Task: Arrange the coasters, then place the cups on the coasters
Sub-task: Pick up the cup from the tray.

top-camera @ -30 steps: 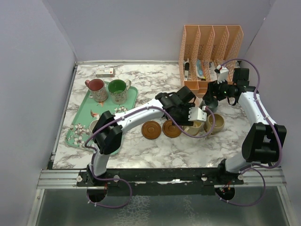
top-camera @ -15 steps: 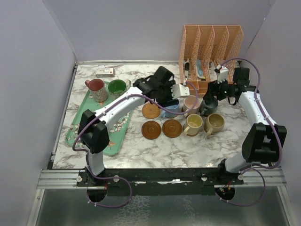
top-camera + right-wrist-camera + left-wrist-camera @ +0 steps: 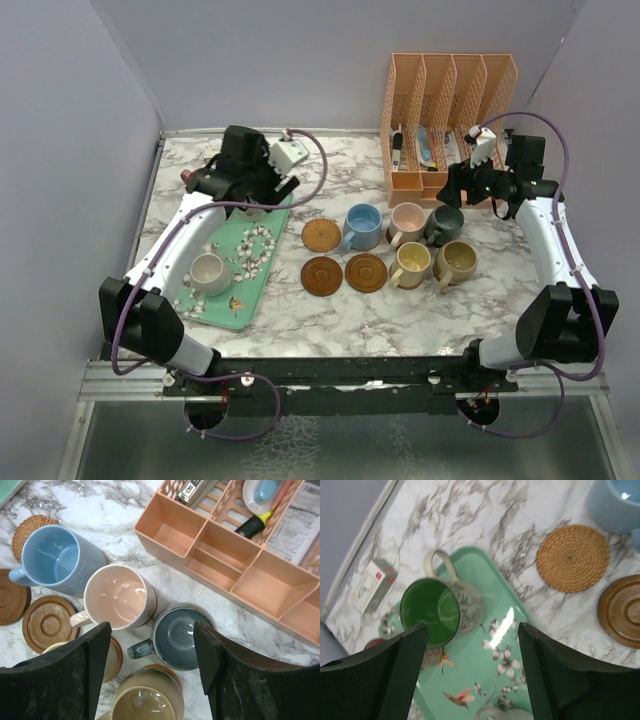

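**A:** On the marble table (image 3: 330, 320), how far is the work?

**B:** About half, I judge. The blue cup (image 3: 362, 227), pink cup (image 3: 119, 597), grey-teal cup (image 3: 182, 636), yellow cup (image 3: 411, 264) and tan cup (image 3: 456, 261), all glazed ceramic, seem to stand on coasters. One woven coaster (image 3: 572, 557) and two ringed wooden coasters (image 3: 322, 275) lie bare.

**A:** And the rest?

**B:** The green cup (image 3: 440, 611), cream cup (image 3: 208, 272) and a mostly hidden red cup (image 3: 189, 178) wait on the floral tray (image 3: 485, 655). The left gripper (image 3: 472, 635) hovers over the green one, jaws spread and empty. The right gripper (image 3: 150, 637), also spread and empty, hangs above the group.
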### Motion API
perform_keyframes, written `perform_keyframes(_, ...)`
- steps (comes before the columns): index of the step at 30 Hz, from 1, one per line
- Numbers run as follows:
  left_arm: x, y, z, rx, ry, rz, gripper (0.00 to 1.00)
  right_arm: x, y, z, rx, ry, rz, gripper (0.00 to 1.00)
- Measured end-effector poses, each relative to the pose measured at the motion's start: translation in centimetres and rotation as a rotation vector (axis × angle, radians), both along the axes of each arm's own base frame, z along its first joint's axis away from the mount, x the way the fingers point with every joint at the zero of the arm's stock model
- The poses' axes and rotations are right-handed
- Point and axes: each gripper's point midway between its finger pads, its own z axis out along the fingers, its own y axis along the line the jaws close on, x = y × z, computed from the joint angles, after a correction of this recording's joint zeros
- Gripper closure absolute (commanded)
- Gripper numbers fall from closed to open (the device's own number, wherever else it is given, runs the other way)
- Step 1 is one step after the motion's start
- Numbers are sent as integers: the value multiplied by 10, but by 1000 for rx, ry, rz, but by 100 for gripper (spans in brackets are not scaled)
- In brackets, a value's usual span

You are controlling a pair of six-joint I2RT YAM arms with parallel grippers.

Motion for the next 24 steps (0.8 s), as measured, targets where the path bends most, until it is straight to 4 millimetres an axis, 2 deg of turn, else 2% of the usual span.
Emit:
perform_keyframes(7,7,116,-4,-110,43,311,23,-12,4,-18,14,39,13,33)
perform_keyframes(10,4,154,-4,-161,53,412,24,-15,4,-25,16,55,14,33)
perform_keyframes(13,0,181,-5,-188,56,480,25,-16,4,-28,15,63,15,33)
perform_keyframes(18,-17,195,-25,-181,131,506,25,-17,6,-27,17,59,26,33)
perform_keyframes(24,-60,192,-57,-89,259,431,26,-20,11,-25,36,56,57,33)
